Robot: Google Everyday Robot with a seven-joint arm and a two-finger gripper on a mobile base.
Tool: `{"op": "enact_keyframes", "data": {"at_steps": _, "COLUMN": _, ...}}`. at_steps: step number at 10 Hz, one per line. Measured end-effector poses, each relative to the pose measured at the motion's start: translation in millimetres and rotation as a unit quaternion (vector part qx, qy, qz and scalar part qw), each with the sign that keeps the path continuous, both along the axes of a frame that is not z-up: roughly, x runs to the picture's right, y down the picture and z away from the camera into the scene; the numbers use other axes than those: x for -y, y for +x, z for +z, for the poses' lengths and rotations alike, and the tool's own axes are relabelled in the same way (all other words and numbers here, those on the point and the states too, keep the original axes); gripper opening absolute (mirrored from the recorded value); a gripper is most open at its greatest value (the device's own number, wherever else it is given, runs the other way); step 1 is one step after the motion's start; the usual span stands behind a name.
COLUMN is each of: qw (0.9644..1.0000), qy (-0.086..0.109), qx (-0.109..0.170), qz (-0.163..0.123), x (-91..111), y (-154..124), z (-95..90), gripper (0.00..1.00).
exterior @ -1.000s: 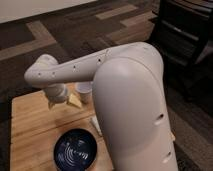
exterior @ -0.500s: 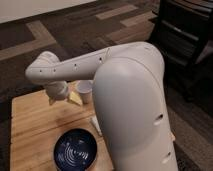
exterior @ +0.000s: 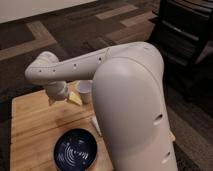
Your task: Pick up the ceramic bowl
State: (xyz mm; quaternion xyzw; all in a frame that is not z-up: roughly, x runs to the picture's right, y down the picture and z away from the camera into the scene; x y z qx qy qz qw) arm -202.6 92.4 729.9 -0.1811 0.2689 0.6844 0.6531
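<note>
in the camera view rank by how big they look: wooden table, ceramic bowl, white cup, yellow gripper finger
1. wooden table
2. ceramic bowl
3. white cup, partly hidden
4. yellow gripper finger, close to the cup's visible size, so the last two are unsure

The end effector hangs above the table's far left.

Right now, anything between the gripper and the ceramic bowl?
Only bare wood of the table, seen in the camera view. The gripper hangs over its far side; the ceramic bowl sits at the near edge.
</note>
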Motion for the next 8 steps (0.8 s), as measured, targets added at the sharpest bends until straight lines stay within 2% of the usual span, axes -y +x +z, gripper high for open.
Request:
{"op": "enact_keyframes", "data": {"at_steps": 3, "qw": 1.0000, "qy": 0.000, "qx": -0.001, "qz": 0.000, "x": 0, "y": 1, "z": 0.2, "gripper": 0.80}}
{"op": "enact_keyframes", "data": {"at_steps": 4, "qw": 0.9999, "qy": -0.003, "qx": -0.005, "qz": -0.015, "x": 0, "y": 4, "z": 0.7, "gripper": 0.80}}
{"op": "enact_keyframes", "data": {"at_steps": 5, "qw": 0.9985, "qy": -0.009, "qx": -0.003, "qz": -0.053, "x": -3, "y": 4, "z": -1.3, "gripper": 0.80}}
{"op": "enact_keyframes", "data": {"at_steps": 6, "qw": 0.9957, "qy": -0.007, "qx": -0.002, "qz": -0.093, "x": 0, "y": 9, "z": -0.9, "gripper": 0.80}}
{"op": "enact_keyframes", "data": {"at_steps": 7, "qw": 0.9916, "qy": -0.002, "qx": -0.001, "qz": -0.129, "x": 5, "y": 14, "z": -0.7, "gripper": 0.80}}
{"op": "enact_keyframes", "data": {"at_steps": 8, "qw": 0.9854, "qy": 0.009, "qx": 0.010, "qz": -0.170, "x": 11, "y": 13, "z": -2.4, "gripper": 0.80}}
